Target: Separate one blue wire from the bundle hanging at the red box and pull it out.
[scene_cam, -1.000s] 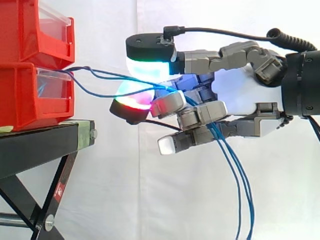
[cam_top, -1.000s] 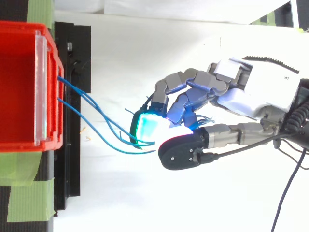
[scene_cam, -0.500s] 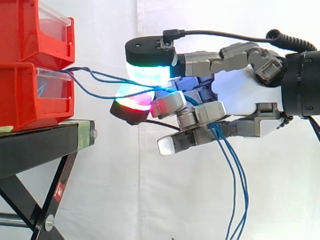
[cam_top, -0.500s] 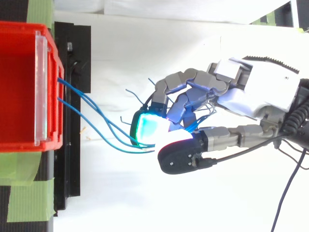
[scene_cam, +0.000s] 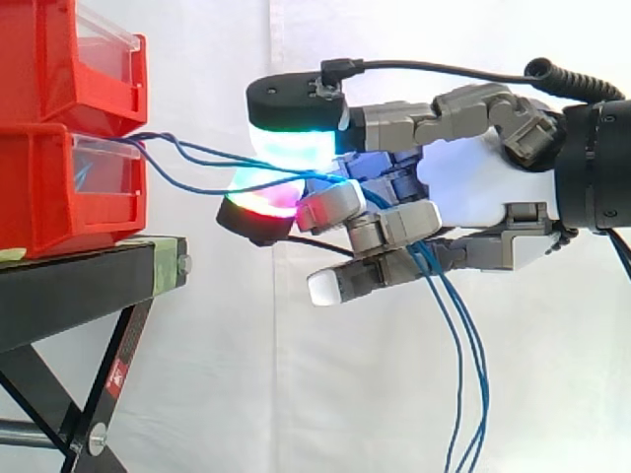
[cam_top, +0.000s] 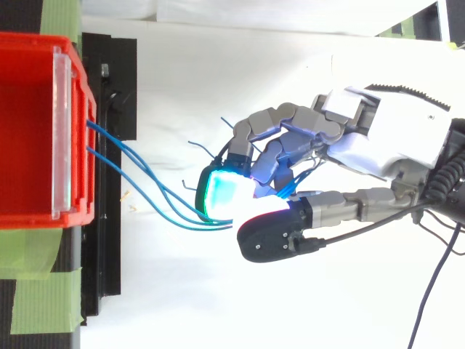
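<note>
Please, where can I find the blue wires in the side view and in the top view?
Side view: blue wires run from the red bins at left into the hand, then hang at lower right.
Top view: from the red bins at left, curving to the hand at centre.
Shared landmark: the red bins.

The bins (scene_cam: 59, 187) are glossy red plastic, with clear plastic strips (scene_cam: 104, 163) along the front. The stand (scene_cam: 79, 286) is matt black metal and carries matt green tape (cam_top: 43, 298). The blue wires (scene_cam: 461, 374) have a smooth sheath. The hand (scene_cam: 463, 182) has a smooth white shell, and its fingers (scene_cam: 394, 225) look like dull grey metal. The curtain (scene_cam: 246, 394) is white cloth.
</note>
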Robot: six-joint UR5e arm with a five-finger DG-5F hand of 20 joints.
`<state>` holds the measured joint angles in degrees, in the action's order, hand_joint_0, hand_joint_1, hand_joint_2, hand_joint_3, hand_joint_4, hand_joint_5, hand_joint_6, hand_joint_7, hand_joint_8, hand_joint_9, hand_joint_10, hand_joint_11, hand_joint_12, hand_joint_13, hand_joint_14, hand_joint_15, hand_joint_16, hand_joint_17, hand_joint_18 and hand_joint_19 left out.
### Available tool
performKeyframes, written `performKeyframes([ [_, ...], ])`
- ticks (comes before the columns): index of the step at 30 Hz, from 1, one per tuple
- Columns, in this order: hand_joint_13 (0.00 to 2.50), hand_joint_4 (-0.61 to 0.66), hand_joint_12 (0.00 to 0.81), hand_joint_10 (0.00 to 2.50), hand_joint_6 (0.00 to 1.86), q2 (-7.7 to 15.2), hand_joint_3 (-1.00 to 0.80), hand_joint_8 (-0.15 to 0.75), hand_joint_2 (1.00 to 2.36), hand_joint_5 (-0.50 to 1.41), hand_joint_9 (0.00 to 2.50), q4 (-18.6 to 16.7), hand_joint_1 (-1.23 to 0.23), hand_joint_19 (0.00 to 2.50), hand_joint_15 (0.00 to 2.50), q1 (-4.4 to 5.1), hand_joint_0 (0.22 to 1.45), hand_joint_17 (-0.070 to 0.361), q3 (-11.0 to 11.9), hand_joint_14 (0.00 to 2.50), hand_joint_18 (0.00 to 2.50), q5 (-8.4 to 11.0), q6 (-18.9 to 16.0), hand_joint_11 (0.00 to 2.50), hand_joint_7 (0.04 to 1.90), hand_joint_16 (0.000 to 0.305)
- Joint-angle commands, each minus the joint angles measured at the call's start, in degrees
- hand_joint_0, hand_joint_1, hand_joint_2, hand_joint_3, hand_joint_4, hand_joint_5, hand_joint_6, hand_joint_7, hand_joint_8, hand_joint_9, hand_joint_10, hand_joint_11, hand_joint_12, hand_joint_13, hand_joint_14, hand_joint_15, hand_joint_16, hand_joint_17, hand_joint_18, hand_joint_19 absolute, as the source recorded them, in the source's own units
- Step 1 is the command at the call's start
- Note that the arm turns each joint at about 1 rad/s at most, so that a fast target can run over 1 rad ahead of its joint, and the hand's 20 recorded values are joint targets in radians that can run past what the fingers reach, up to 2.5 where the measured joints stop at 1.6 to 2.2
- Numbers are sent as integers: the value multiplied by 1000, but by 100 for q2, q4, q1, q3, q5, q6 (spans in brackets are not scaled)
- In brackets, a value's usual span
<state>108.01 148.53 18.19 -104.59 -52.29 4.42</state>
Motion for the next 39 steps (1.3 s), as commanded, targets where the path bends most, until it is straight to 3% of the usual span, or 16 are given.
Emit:
performKeyframes([
  [1, 891, 258, 303, 608, 852, 1, -262, 329, 1019, -238, 736, 0, -745, 781, 1481, 0, 599, 73, 0, 1167, 660, 0, -2, 1598, 1028, 32],
  [18, 900, 266, 328, 571, 832, 1, -426, 353, 1006, -236, 759, 0, -697, 809, 1436, 0, 537, 84, 0, 1178, 672, 9, -2, 1610, 1033, 37],
  [31, 932, 251, 309, 561, 835, 1, -169, 336, 1023, -228, 795, 0, -680, 823, 1467, 0, 629, 78, 0, 1109, 691, 9, 7, 1597, 1016, 35],
  [39, 899, 252, 325, 535, 840, 1, -71, 330, 1027, -244, 716, 0, -833, 792, 1538, 0, 669, 82, 0, 1012, 679, 9, -2, 1638, 1047, 36],
])
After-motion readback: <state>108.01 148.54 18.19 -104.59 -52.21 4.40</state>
